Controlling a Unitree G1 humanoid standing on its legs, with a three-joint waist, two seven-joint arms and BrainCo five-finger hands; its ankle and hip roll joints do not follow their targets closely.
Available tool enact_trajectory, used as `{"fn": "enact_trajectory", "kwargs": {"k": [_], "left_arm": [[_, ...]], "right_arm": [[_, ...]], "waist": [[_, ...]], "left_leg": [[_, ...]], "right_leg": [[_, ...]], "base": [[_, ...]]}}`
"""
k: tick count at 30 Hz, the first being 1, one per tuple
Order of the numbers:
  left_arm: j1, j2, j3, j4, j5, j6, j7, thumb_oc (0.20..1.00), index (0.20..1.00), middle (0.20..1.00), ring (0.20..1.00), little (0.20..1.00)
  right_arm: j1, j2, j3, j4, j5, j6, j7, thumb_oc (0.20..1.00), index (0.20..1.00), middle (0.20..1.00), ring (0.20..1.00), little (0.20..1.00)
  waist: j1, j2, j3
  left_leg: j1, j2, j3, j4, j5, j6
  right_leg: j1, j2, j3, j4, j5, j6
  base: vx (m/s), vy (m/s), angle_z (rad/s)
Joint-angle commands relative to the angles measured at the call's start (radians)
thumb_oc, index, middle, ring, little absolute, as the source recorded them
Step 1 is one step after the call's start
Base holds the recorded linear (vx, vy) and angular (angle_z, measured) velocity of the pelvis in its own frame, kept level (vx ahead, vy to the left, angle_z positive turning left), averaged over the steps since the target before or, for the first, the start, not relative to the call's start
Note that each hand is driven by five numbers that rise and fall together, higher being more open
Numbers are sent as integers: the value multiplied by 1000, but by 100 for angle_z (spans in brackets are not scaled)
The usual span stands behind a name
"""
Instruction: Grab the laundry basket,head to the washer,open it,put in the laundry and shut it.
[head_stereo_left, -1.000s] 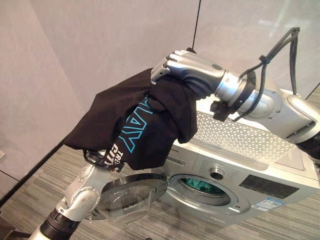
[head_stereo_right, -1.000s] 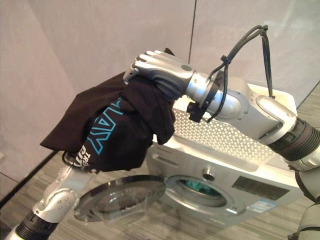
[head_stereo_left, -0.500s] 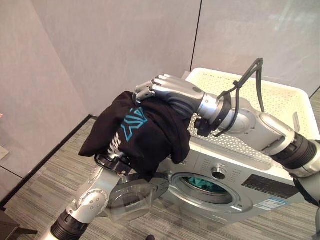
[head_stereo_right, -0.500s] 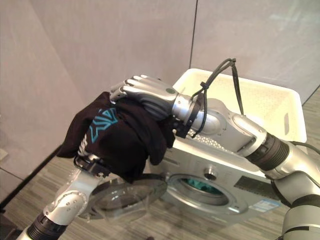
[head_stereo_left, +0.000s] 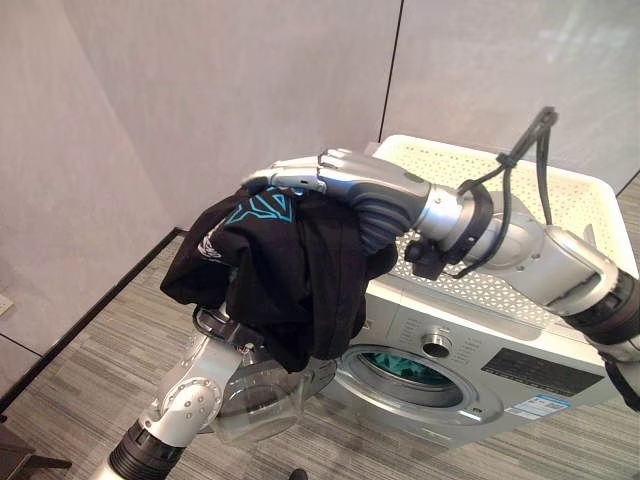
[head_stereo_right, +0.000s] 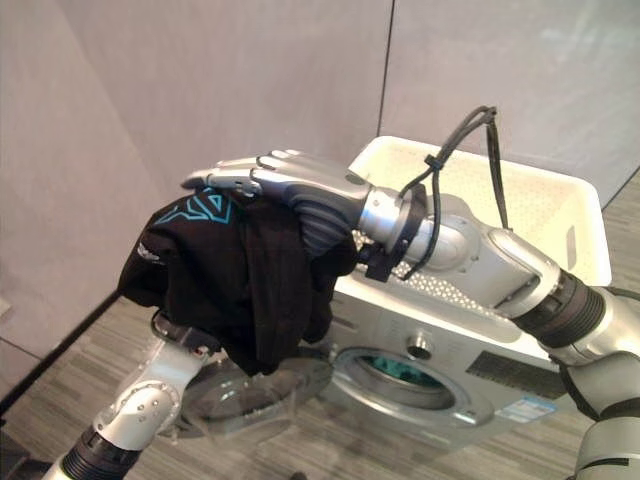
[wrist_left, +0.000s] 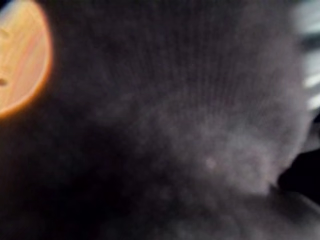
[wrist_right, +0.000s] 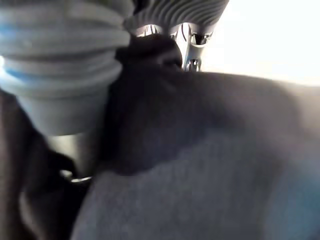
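A black garment with teal print (head_stereo_left: 280, 270) hangs in front of the silver washer (head_stereo_left: 500, 370), above its open round door (head_stereo_left: 265, 395). My right hand (head_stereo_left: 345, 180) lies on top of the garment with its fingers stretched out flat. My left arm (head_stereo_left: 190, 395) reaches up from below, and its hand is buried under the cloth. Dark cloth (wrist_left: 150, 150) covers the left wrist view and also shows past the ribbed cover in the right wrist view as black fabric (wrist_right: 200, 125). Teal laundry (head_stereo_left: 405, 368) lies inside the drum. The white perforated laundry basket (head_stereo_left: 570, 200) stands on top of the washer.
Pale wall panels rise behind the washer, with a dark seam running down to the basket. Striped grey carpet (head_stereo_left: 80, 390) spreads to the left of the door and in front of the washer.
My right hand's fingers have gone from curled round the garment to stretched flat over it. The garment has bunched up and sits on my left hand. The view stayed about the same.
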Motion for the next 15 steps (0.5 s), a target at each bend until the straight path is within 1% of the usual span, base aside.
{"fn": "enact_trajectory", "kwargs": {"k": [1, 2, 3, 4, 5, 7, 9, 10, 11, 12, 13, 14, 15], "left_arm": [[-6, -12, 25, -58, 11, -48, -56, 200, 200, 200, 200, 200], [-6, -11, 25, -58, 11, -48, -56, 200, 200, 200, 200, 200], [1, -17, 33, -53, 9, -48, -62, 200, 200, 200, 200, 200], [10, -19, 43, -46, 12, -49, -64, 200, 200, 200, 200, 200], [15, -20, 48, -47, 11, -50, -68, 200, 200, 200, 200, 200], [20, -19, 55, -44, 14, -55, -67, 200, 200, 200, 200, 200], [38, -16, 70, -47, 12, -51, -73, 200, 200, 200, 200, 200], [47, -12, 72, -51, 7, -48, -77, 200, 200, 200, 200, 200], [57, -8, 82, -54, 7, -49, -80, 200, 200, 200, 200, 200], [66, -2, 80, -57, 3, -46, -84, 200, 200, 200, 200, 200], [112, -7, 113, -68, 1, -37, -100, 200, 200, 200, 200, 200], [111, -3, 107, -68, 1, -37, -99, 200, 200, 200, 200, 200], [138, 2, 118, -70, -2, -33, -108, 200, 200, 200, 200, 200]], "right_arm": [[24, -53, -181, 52, -30, -23, -152, 1000, 1000, 1000, 1000, 1000], [26, -53, -182, 52, -30, -23, -152, 1000, 1000, 1000, 1000, 1000], [75, -76, -292, 79, -60, -27, -213, 1000, 1000, 1000, 1000, 1000], [95, -99, -351, 89, -69, -25, -240, 1000, 1000, 1000, 1000, 1000], [107, -111, -384, 102, -77, -25, -257, 1000, 1000, 1000, 1000, 1000], [194, -111, -537, 126, -55, -35, -333, 1000, 1000, 1000, 1000, 1000], [249, -109, -639, 148, -31, -46, -376, 1000, 1000, 1000, 1000, 1000], [308, -107, -715, 156, -12, -55, -401, 1000, 1000, 1000, 1000, 1000], [334, -110, -751, 166, 1, -61, -416, 1000, 1000, 1000, 1000, 1000], [394, -105, -829, 179, 13, -66, -445, 1000, 1000, 1000, 1000, 1000], [498, -104, -963, 214, 7, -72, -497, 1000, 1000, 1000, 1000, 1000], [514, -101, -977, 209, 8, -73, -495, 1000, 1000, 1000, 1000, 1000], [578, -97, -1045, 217, 7, -75, -514, 1000, 1000, 1000, 1000, 1000]], "waist": [[4, -47, -78], [4, -47, -78], [-4, -47, -81], [-10, -47, -84], [-16, -46, -85], [-30, -42, -88], [-42, -36, -89], [-46, -36, -90], [-52, -33, -89], [-53, -36, -93], [-77, -26, -86], [-73, -30, -92], [-79, -29, -92]], "left_leg": [[-60, 50, -7, 2, 16, -30], [-59, 50, -7, 2, 16, -30], [-57, 52, -5, 2, 13, -30], [-56, 54, -4, 2, 11, -31], [-55, 54, -3, 2, 10, -30], [-54, 55, 1, 2, 5, -30], [-54, 56, 4, 2, 2, -29], [-53, 56, 6, 2, 0, -29], [-53, 58, 8, 2, 0, -29], [-55, 59, 10, 2, -2, -29], [-60, 60, 17, 2, 8, -26], [-56, 62, 17, 2, -5, -28], [-58, 63, 22, 2, -7, -27]], "right_leg": [[14, -103, 59, -1, 33, 91], [14, -103, 59, -1, 33, 91], [15, -101, 61, -1, 31, 90], [16, -99, 61, -1, 29, 89], [16, -98, 63, -1, 29, 89], [15, -97, 66, -1, 28, 89], [13, -97, 70, -1, 28, 90], [12, -96, 72, -1, 28, 90], [10, -96, 75, -1, 28, 90], [4, -95, 80, -1, 29, 91], [-9, -96, 88, -1, 42, 92], [-5, -95, 89, -1, 31, 93], [-11, -95, 95, -1, 31, 94]], "base": [[0, 0, 0], [30, -16, -5], [36, -21, -5], [45, -28, -7], [36, -22, -3], [0, 0, 0], [9, -2, -3], [15, -4, -7], [17, -4, -11], [-23, 5, -6], [19, -6, -8], [13, -10, -5], [-5, -14, -15]]}}
